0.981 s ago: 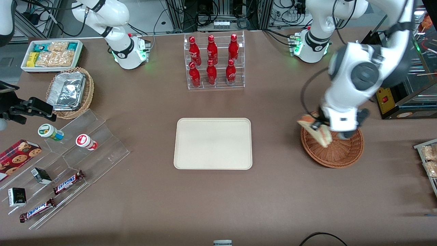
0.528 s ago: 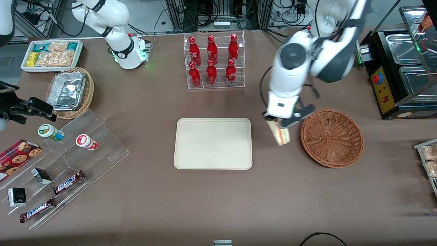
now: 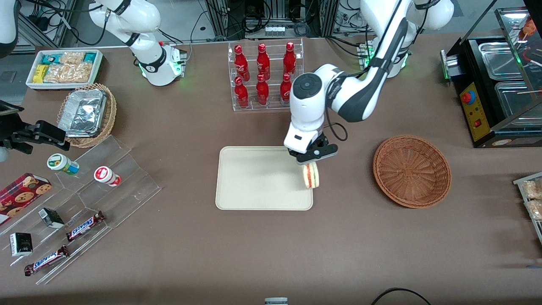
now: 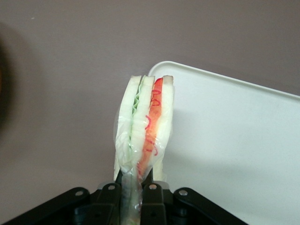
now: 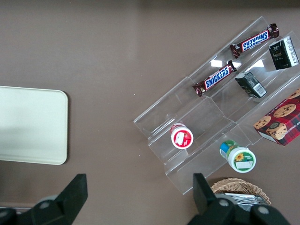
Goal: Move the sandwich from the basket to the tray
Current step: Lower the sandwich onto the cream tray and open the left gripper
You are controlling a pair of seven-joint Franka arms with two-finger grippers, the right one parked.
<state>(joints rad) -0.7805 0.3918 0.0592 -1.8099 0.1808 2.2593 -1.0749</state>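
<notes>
Over the last second the left arm's gripper (image 3: 310, 160), clamped on the plastic-wrapped triangular white-bread sandwich (image 3: 311, 176), carried it from the round reddish-brown wicker basket (image 3: 411, 170) to the flat cream rectangular tray's (image 3: 254, 178) edge; lowering and release remain.

A brown table (image 3: 271, 254) fills the scene, with cables and metal racks (image 3: 271, 17) above it
</notes>
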